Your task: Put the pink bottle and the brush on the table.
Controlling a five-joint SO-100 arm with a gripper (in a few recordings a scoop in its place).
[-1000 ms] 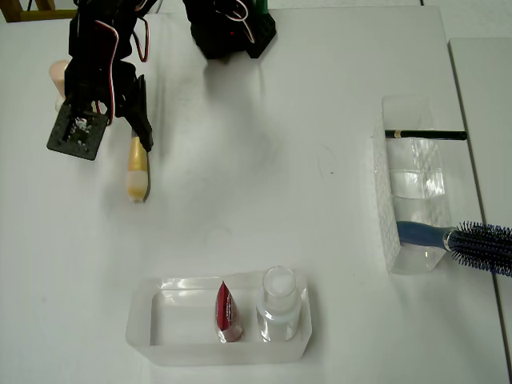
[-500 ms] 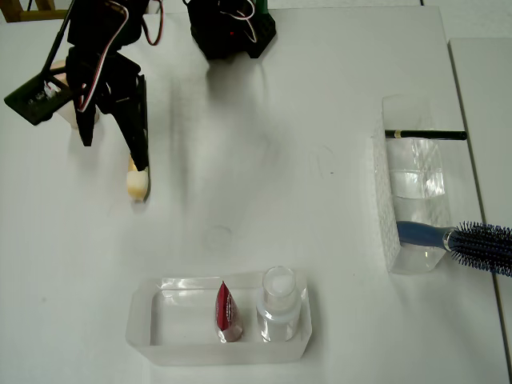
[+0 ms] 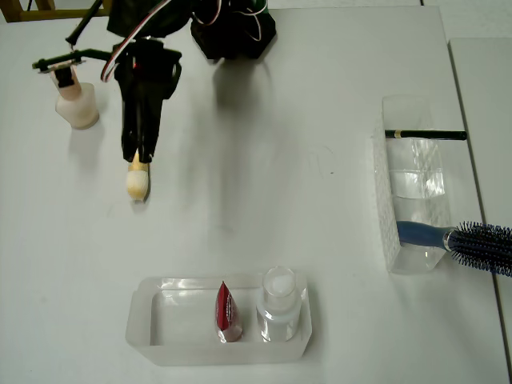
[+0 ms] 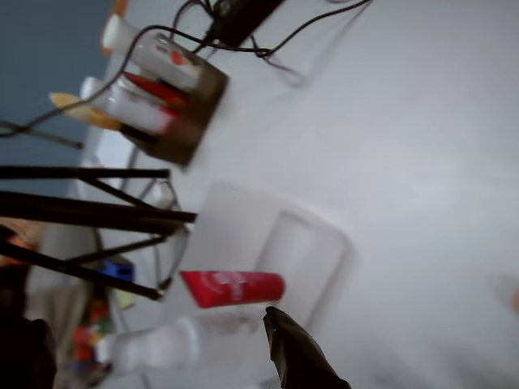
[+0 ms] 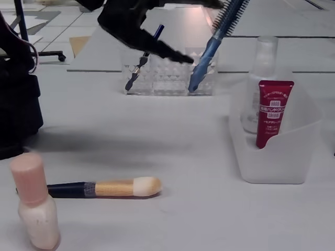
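Note:
The pink bottle (image 3: 76,101) (image 5: 34,207) stands upright on the white table (image 3: 256,200) at the far left in the overhead view. To its right lies the brush (image 3: 138,183) (image 5: 104,187), flat on the table, its cream tip pointing to the front. My gripper (image 3: 138,150) hangs above the brush handle and hides most of it from overhead. In the fixed view it is raised well clear of the table, one dark finger (image 5: 170,52) pointing right. It is open and holds nothing. The wrist view shows one fingertip (image 4: 293,356).
A clear tray (image 3: 152,320) at the front holds a red tube (image 3: 225,310) and a clear bottle (image 3: 279,300). A clear organizer (image 3: 412,188) on the right holds a thin dark pencil (image 3: 424,134) and a blue hairbrush (image 3: 472,242). The arm's base (image 3: 232,32) sits at the back.
The gripper has risen and swung to the right while turning at the wrist. The pink bottle is now uncovered. Brush and bottle have stayed in place.

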